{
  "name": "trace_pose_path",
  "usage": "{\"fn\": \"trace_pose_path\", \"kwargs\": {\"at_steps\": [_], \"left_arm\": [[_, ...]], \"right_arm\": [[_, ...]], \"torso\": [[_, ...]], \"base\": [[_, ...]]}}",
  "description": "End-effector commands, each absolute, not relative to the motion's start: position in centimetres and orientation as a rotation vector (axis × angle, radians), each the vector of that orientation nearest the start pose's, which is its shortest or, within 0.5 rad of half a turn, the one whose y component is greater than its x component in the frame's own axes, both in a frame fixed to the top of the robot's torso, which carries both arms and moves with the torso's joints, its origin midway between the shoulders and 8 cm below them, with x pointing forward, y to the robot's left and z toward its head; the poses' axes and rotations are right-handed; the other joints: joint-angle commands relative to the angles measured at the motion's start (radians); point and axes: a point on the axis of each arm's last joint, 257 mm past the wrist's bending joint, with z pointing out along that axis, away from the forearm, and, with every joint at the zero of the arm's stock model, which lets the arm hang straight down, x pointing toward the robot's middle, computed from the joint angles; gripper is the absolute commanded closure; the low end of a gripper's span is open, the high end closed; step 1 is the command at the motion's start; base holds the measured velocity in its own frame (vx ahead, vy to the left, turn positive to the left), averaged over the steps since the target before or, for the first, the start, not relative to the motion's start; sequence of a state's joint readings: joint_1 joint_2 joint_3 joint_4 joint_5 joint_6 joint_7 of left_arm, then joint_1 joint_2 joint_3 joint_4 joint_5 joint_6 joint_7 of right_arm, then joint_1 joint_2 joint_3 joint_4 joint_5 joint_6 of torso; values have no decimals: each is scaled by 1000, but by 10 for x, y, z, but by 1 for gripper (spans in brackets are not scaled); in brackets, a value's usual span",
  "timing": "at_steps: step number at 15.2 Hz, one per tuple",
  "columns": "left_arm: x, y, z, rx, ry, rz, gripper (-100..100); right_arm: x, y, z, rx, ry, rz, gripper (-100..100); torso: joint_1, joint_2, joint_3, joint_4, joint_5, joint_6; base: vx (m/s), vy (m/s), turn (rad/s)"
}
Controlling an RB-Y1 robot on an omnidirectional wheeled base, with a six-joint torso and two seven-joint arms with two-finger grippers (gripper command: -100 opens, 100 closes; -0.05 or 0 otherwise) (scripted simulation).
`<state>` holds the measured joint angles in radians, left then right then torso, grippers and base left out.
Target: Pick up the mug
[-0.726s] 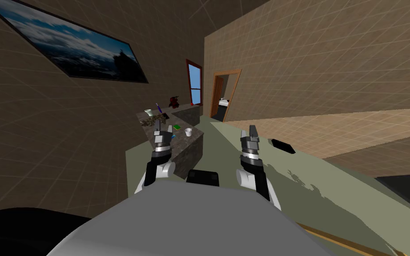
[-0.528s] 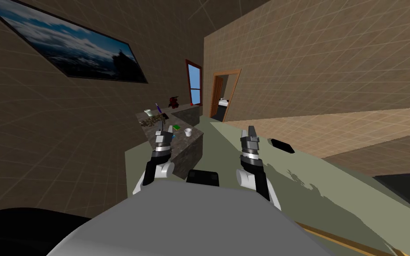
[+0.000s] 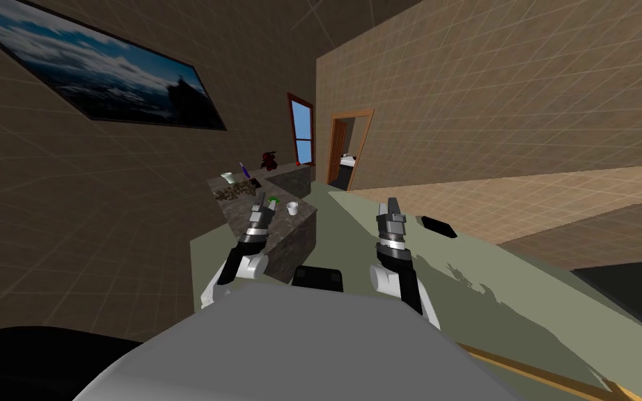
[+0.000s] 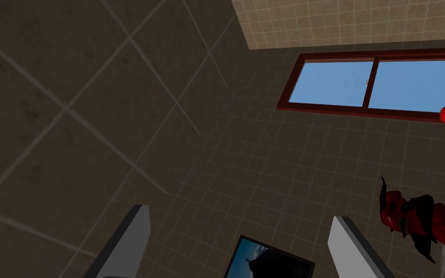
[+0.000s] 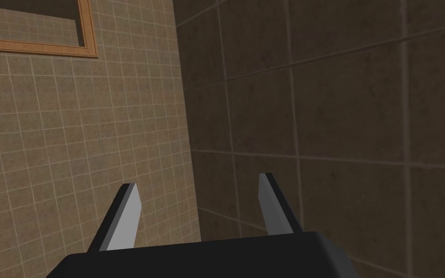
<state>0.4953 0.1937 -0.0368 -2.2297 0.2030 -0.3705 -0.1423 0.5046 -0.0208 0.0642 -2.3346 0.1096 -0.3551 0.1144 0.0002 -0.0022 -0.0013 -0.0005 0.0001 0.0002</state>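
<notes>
Since the earlier frames, change: left arm has swung inward, so the left jaws now lean over the near end of the bench toward the mug. The whole head view has slid a little, so my own head or base has turned slightly as well.
Mug: small, white, upright on the dark stone bench near its front corner, just beside a green item. Nothing touches it.
Left jaws: open, fingers wide apart with nothing between them. They stand short of the mug and clear of it.
Right jaws: open and empty, fingers parted.
Right arm: unmoved over the olive floor, well apart from the bench.
Other bench stock: white cup, purple item and red figure, all toward the far end and away from the mug.
Meaning for task: the reach looks begun and the left arm appears to be the working one. No grasp is made yet.
Next need, as judged: bring the open jaws on past the green item, either side of the mug, then close.
</notes>
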Motion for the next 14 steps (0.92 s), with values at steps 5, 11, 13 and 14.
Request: {"fn": "trace_pose_path", "kwargs": {"at_steps": [5, 11, 13, 14], "left_arm": [[396, 277, -59, -784, 991, -1293, -100], [414, 285, -100, -863, 1162, -1280, -100], [420, 288, -114, -892, 1216, -1271, -100], [421, 289, -119, -893, 1244, -1260, -100]], "right_arm": [[360, -248, 17, 607, 783, 1161, 0], [360, -248, 17, 607, 783, 1161, 0], [360, -248, 17, 607, 783, 1161, 0], [360, -248, 17, 607, 783, 1161, 0]], "torso": [[0, 0, 0, 0, 0, 0], [0, 1, 0, 0, 0, 0], [0, 0, 0, 0, 0, 0], [0, 0, 0, 0, 0, 0]], "base": [[28, -4, -50], [19, -5, -44], [30, -7, -85], [42, -3, -86]]}}
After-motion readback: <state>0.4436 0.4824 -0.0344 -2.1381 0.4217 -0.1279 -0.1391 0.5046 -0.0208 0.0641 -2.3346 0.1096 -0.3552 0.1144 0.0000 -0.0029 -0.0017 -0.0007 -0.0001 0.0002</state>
